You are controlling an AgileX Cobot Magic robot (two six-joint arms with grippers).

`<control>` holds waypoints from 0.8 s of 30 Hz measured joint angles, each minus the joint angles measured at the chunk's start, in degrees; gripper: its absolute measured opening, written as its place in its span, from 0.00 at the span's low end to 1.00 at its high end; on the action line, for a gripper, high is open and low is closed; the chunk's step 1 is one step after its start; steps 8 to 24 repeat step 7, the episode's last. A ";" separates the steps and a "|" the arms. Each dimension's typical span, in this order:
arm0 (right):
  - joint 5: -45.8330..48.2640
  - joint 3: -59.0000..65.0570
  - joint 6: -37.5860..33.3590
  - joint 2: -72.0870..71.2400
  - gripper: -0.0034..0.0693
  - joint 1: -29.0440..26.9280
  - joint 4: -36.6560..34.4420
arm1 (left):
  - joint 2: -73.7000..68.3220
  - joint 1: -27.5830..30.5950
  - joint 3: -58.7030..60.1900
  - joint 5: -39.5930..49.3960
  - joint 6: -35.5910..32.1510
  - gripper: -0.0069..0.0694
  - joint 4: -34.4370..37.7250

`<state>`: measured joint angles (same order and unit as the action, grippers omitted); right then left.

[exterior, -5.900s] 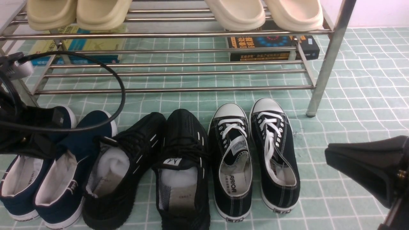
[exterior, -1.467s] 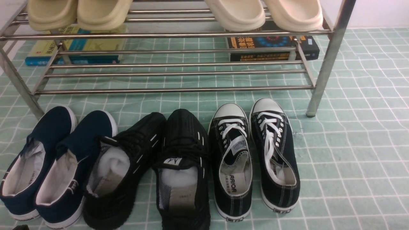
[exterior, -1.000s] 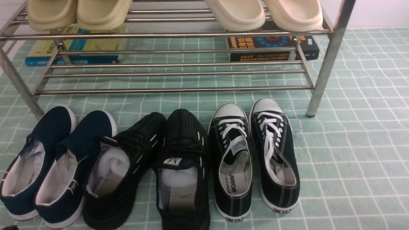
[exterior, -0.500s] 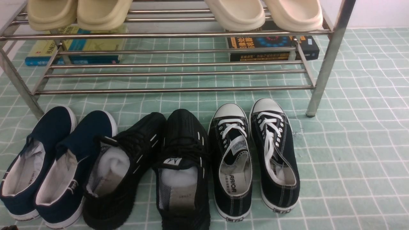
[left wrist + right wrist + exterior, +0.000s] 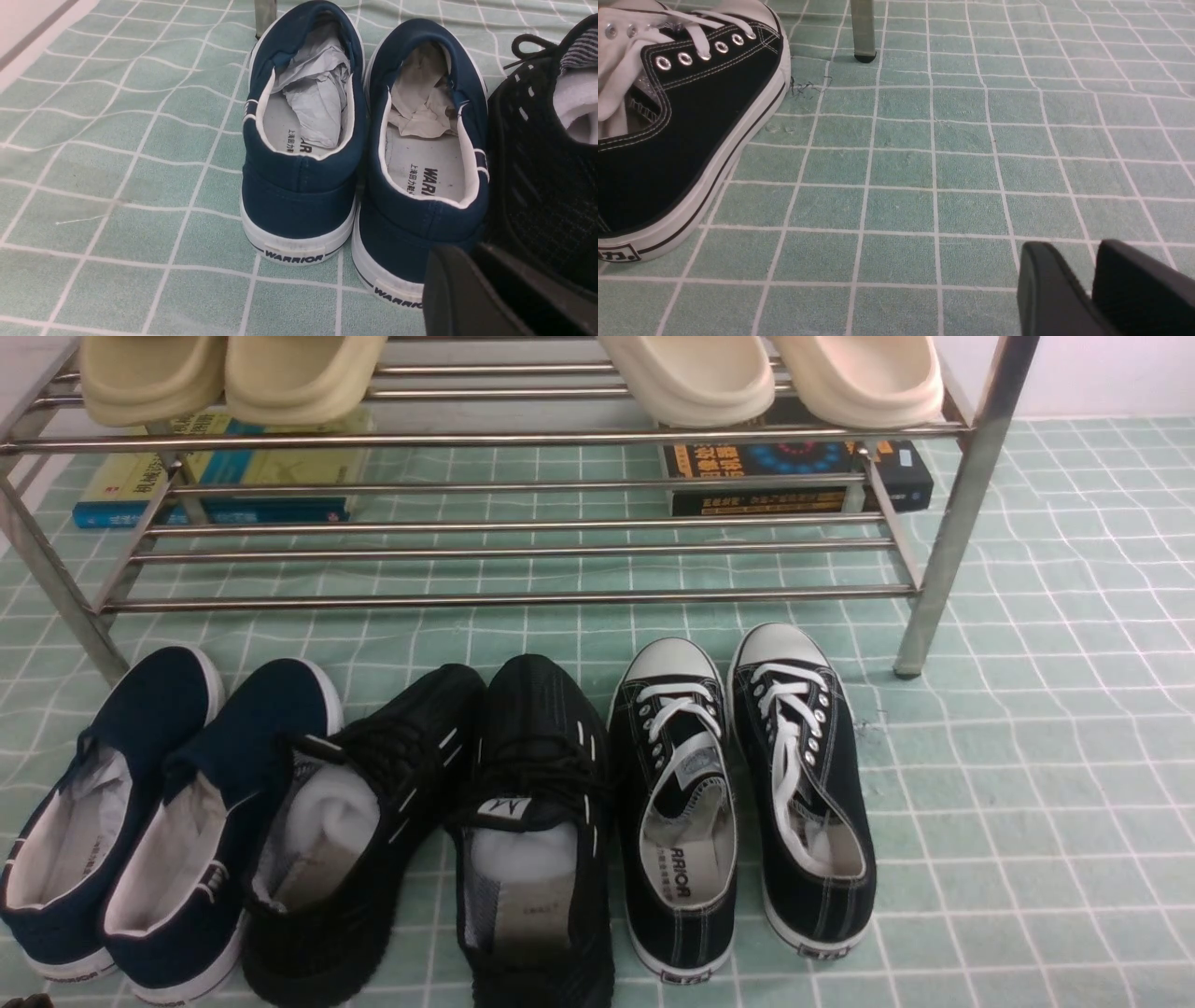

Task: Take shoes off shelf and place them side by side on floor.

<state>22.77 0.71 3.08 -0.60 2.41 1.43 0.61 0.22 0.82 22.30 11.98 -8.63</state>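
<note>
Front view: black knit sneakers on tiled floor.

shelf: glossy metal tubes
navy slip-ons: matt cloth, smooth rubbery rims
stuffing: crumpled paper
clogs: smooth matt, foam or plastic, I can't quite tell

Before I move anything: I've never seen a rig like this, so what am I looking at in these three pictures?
It is a two-armed robot. The front view looks out from between its arms; each wrist view comes from a camera on one arm, with its gripper at the edge.

On the tiled floor, from left to right, stand navy slip-ons, black knit sneakers and white-laced sneakers. Behind them is a metal rack with cream clogs on top and books behind its lower bars.

Neither the left gripper nor the right gripper appears to hold anything.
</note>
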 joint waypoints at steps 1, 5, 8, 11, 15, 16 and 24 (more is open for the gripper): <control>0.00 0.00 0.00 0.00 0.30 0.00 0.00 | 0.00 0.00 0.00 0.00 0.00 0.19 0.00; 0.00 0.00 0.00 0.00 0.31 0.00 0.07 | 0.00 0.00 0.00 0.00 0.00 0.20 0.00; 0.00 0.00 0.00 0.00 0.31 0.00 0.07 | 0.00 0.00 0.00 0.00 0.00 0.20 -0.02; 0.00 0.00 0.00 0.00 0.31 0.00 0.07 | 0.00 0.00 0.00 0.00 0.00 0.20 -0.02; 0.00 0.00 0.00 0.00 0.31 0.00 0.07 | 0.00 0.00 0.00 0.00 0.00 0.20 -0.02; 0.00 0.00 0.00 0.00 0.31 0.00 0.07 | 0.00 0.00 0.00 0.00 0.00 0.20 -0.02; 0.00 0.00 0.00 0.00 0.31 0.00 0.07 | 0.00 0.00 0.00 0.00 0.00 0.20 -0.02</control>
